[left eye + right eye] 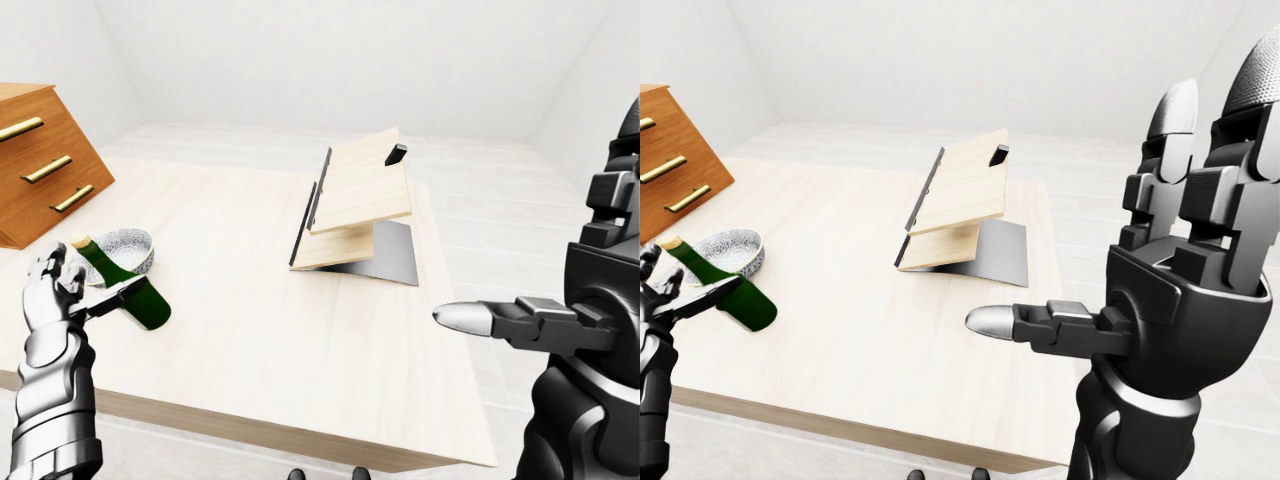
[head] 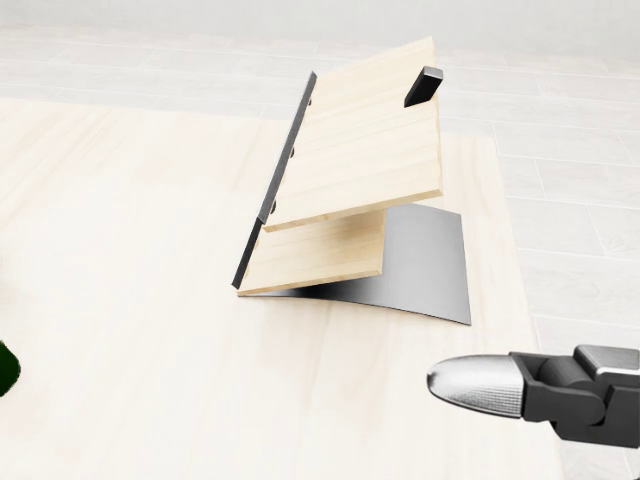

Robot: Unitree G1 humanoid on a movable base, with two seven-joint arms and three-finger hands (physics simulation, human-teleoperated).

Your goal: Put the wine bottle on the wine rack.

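The green wine bottle [image 1: 128, 288] with a cork top lies tilted at the left of the table [image 1: 270, 350], neck toward the upper left. My left hand [image 1: 85, 290] is at its neck side, fingers spread, with one straight finger laid across the bottle's body; the fingers do not close round it. The wine rack [image 2: 350, 170], two slanted wooden boards on a grey metal base, stands at the table's middle right. My right hand [image 1: 1100, 230] is raised at the right, open and empty, fingers upright and thumb pointing left, well apart from the rack.
A speckled grey bowl [image 1: 128, 246] sits just behind the bottle. A wooden drawer cabinet [image 1: 40, 160] with brass handles stands at the table's far left. The table's near edge [image 1: 250, 425] runs along the bottom of the eye views.
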